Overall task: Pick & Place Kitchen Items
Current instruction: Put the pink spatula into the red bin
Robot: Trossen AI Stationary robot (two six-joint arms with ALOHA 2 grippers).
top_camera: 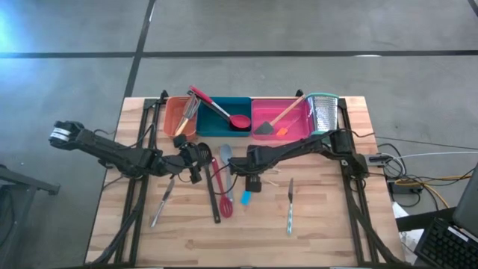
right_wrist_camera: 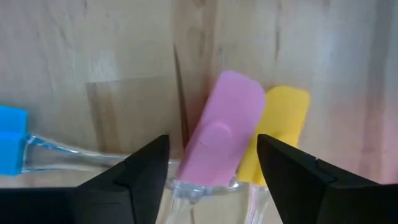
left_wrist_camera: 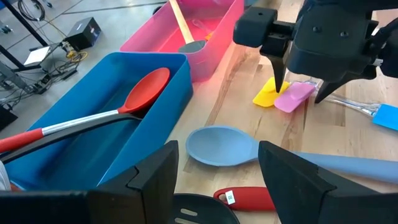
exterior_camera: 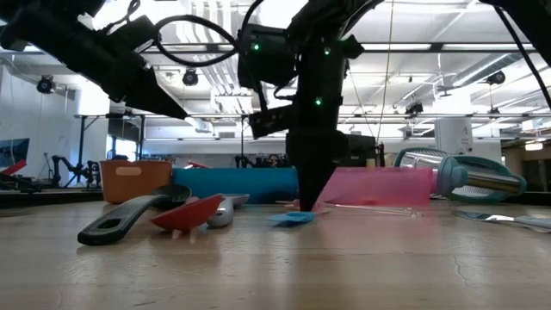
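Two small tools, one pink (right_wrist_camera: 222, 124) and one yellow (right_wrist_camera: 281, 121), lie flat side by side on the table. My right gripper (right_wrist_camera: 211, 146) is open and low over them, one finger on each side of the pink one; it also shows in the high view (top_camera: 252, 172). Left of it, my left gripper (top_camera: 196, 158) hovers open above a blue-grey spoon (left_wrist_camera: 222, 146), a black slotted spatula (left_wrist_camera: 198, 213) and a red-handled utensil (left_wrist_camera: 249, 198). A small blue tool (top_camera: 245, 198) lies nearby. Two knives (top_camera: 160, 203) (top_camera: 290, 208) lie nearer the table's near edge. My right gripper points down from above, its open fingers astride the pink tool only. One fingertip (left_wrist_camera: 278, 79) stands at the yellow tool's edge (left_wrist_camera: 266, 96). I cannot tell whether it touches. Both tools lie flat on the table.
Along the far edge stand an orange tray (top_camera: 178, 113) with utensils, a teal tray (top_camera: 224, 112) holding a red spoon (left_wrist_camera: 144, 90), a pink tray (top_camera: 278, 118) holding a wooden-handled spatula, and a metal grater (top_camera: 323, 112). Bare wood shows at the near left and right corners.
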